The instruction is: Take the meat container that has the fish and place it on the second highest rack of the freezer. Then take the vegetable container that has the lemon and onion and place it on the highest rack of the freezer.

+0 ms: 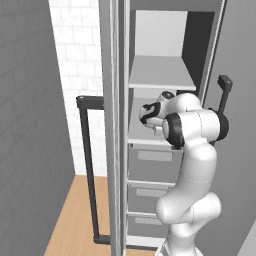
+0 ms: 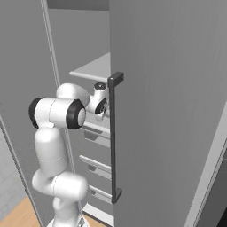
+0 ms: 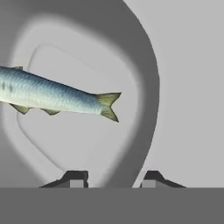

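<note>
In the hand view the meat container [image 3: 144, 87], a light-grey rounded tray, lies on a white shelf surface [image 3: 192, 87] with the silvery-green fish [image 3: 48, 94] inside it. My gripper [image 3: 113, 177] straddles the tray's near rim, one fingertip inside and one outside, and the jaws stand a little apart from the rim, so it is open. In the base views my hand [image 1: 149, 114] [image 2: 101, 104] reaches into the open freezer [image 1: 200, 45] at the second highest rack [image 1: 135, 132], just under the highest rack [image 1: 160, 72]. The vegetable container, lemon and onion are out of view.
Grey drawers [image 1: 155, 170] sit below the hand. An open door edge [image 1: 114, 150] with a dark bar handle [image 1: 87, 165] stands to the left. A grey door with a long dark handle [image 2: 114, 137] is close on the right.
</note>
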